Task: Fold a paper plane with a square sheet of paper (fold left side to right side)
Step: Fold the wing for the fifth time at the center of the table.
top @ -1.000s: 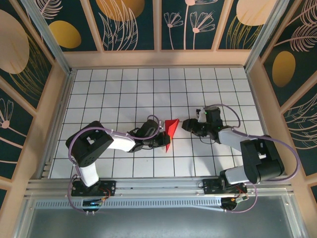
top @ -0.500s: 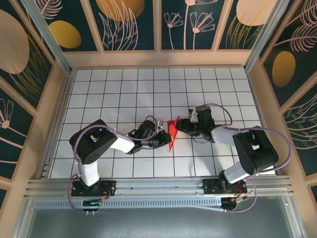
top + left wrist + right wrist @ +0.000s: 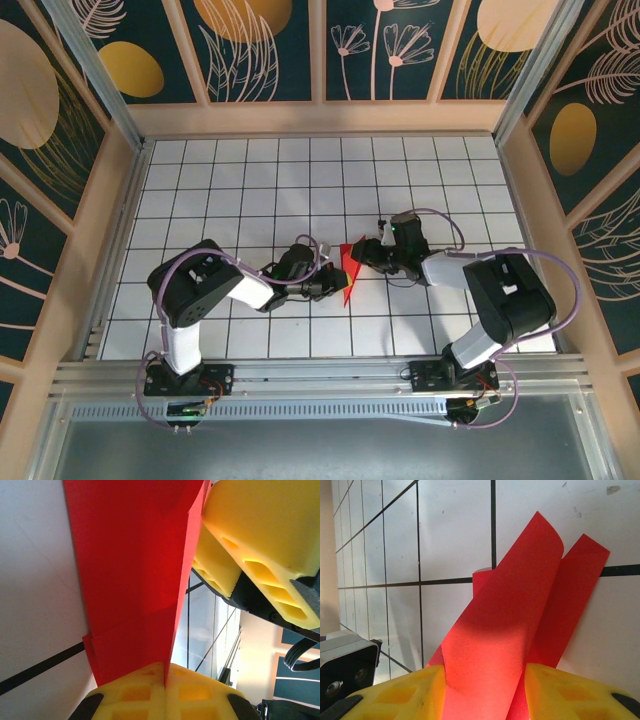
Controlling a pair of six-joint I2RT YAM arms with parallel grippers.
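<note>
The red sheet of paper [image 3: 347,266] sits between the two sets of fingers near the middle of the white gridded bench [image 3: 250,180]. It is folded into a narrow triangle, with its tip reaching a little past the left fingers toward the arms' bases.

The left fingers [image 3: 332,283] are clenched on it. The left wrist camera shows the two yellow pads pressed flat together with the red edge pinched in the seam, and the paper rises away from them in a creased, upright panel.

The right fingers [image 3: 364,252] come at the sheet from the opposite side, close enough that one of their yellow pads lies against the raised panel. In the right wrist camera they stand apart, with a curled red flap running up out of the gap. A second red strip runs up just beside the flap. I cannot tell whether they are actually pressing on the paper.
</note>
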